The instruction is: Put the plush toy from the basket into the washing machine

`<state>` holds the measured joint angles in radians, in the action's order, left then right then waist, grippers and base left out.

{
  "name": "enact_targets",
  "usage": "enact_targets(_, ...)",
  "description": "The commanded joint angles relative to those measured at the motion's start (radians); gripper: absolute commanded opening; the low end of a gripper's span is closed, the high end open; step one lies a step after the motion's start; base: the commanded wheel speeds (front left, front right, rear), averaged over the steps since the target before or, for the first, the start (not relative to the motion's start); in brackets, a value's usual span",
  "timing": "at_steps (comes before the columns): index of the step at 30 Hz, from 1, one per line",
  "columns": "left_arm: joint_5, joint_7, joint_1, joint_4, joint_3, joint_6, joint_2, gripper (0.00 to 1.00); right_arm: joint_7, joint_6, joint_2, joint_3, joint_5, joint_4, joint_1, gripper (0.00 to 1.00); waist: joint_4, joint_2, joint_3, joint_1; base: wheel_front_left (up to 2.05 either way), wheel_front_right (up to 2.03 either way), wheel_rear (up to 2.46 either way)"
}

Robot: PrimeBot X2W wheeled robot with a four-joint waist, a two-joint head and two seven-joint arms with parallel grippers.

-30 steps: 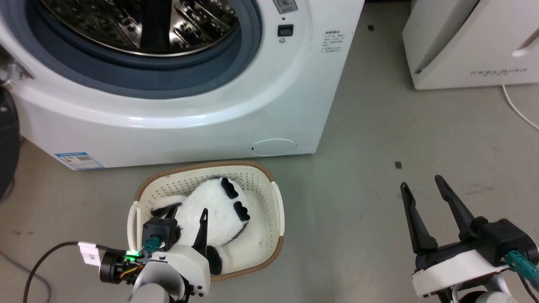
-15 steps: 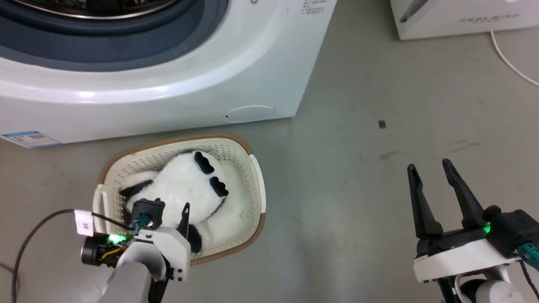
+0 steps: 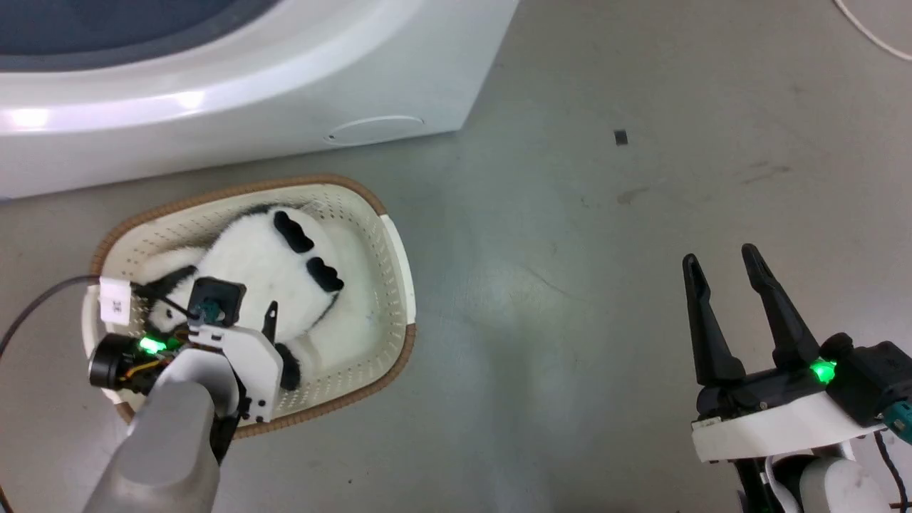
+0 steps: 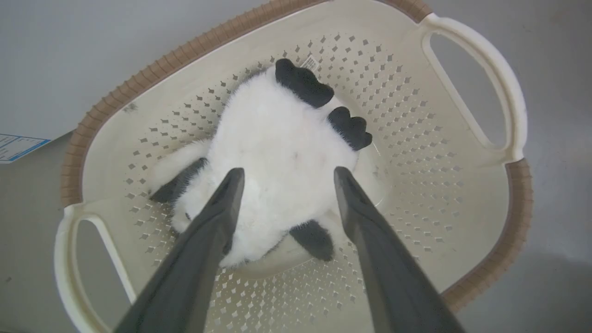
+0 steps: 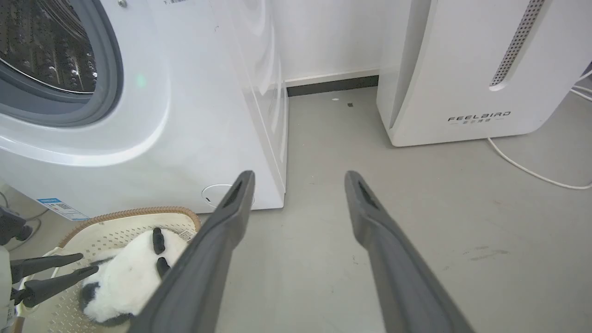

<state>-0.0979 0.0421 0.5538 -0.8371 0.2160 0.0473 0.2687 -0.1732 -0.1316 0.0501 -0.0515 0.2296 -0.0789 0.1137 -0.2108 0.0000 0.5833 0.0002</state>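
The white panda plush toy [image 3: 263,260] lies in the cream basket [image 3: 396,265] on the floor, just in front of the washing machine [image 3: 285,85]. My left gripper [image 3: 242,313] hangs open over the near end of the toy. In the left wrist view its fingers [image 4: 287,172] straddle the white body [image 4: 277,134] without closing on it, inside the basket [image 4: 138,78]. My right gripper [image 3: 719,255] is open and holds nothing, over bare floor far to the right. The right wrist view shows its fingers [image 5: 299,175], the washing machine [image 5: 208,115] with its drum open, and the toy [image 5: 129,273].
A white FEELBIRD appliance [image 5: 462,69] stands right of the washer, with a white cable [image 5: 532,173] trailing over the grey floor. A black cable [image 3: 35,313] runs from my left wrist past the basket's left handle.
The head camera has tipped down, so washer and basket slid up and left. My left gripper stays over the toy, pointing more steeply into the basket. The right gripper has barely moved.
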Motion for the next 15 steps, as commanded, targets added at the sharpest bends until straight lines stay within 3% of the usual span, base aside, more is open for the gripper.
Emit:
enact_targets(1, 0.007, -0.007, 0.037, -0.029, 0.012, 0.006, 0.014, 1.0, -0.013, 0.001, 0.0, -0.006, 0.016, -0.006, 0.021, 1.0, -0.021, 0.0, 0.036, -0.0002, 0.0, 0.0, 0.0)
enact_targets(15, 0.04, -0.082, 0.222, -0.192, 0.113, 0.016, 0.112, 1.0, -0.042, 0.001, 0.0, -0.05, 0.079, -0.009, 0.065, 1.0, -0.095, 0.0, 0.178, -0.0002, 0.0, 0.0, 0.0)
